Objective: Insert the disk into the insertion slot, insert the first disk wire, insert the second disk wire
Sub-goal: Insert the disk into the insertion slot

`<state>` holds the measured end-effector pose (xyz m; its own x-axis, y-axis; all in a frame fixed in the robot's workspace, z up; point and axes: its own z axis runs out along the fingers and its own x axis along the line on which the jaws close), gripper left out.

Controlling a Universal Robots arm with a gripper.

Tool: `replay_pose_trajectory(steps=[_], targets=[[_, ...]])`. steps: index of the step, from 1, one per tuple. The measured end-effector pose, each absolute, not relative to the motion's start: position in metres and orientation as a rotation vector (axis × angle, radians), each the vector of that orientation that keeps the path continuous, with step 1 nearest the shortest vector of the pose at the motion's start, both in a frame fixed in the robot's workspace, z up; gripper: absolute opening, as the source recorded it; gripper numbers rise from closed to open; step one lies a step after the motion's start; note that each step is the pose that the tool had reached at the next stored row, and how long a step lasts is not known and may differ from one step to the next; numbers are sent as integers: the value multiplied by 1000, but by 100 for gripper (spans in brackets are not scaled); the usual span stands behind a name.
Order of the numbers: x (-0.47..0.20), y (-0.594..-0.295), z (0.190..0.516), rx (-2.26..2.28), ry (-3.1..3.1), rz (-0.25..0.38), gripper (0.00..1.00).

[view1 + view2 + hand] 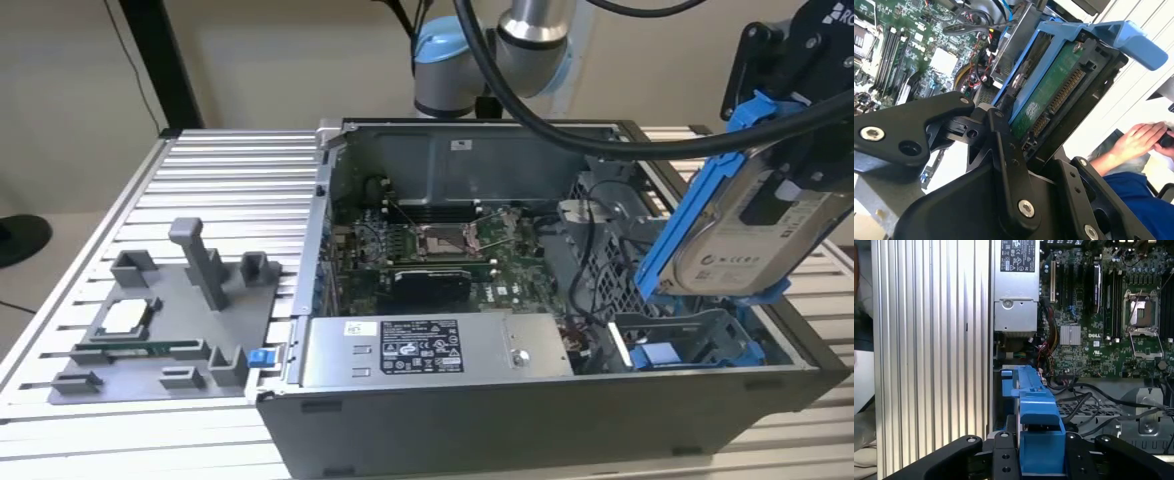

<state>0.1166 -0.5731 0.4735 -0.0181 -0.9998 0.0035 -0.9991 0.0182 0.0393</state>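
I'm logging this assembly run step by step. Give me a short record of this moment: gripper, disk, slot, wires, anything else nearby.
gripper: shut on the disk
disk: in its blue carrier, tilted, held above the computer case at the exterior view's right
insertion slot: below the disk, no disk in it
wires: none plugged into the disk's connector in the second wrist view
power-supply box: inside the case, beside the slot
person: a hand off to the side, away from the case

Silver-grey disk (742, 240) with white label, framed by bright blue carrier, tilted steeply on end, raised above the case's (534, 420) corner at the exterior view's right, blue-railed insertion slot (687, 345) beneath, apart from it
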Motion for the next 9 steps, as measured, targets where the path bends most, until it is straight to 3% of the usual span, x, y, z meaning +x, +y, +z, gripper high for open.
replay_pose_trajectory(steps=[9], targets=[[117,-573,471,2180,-2220,-40,0]])
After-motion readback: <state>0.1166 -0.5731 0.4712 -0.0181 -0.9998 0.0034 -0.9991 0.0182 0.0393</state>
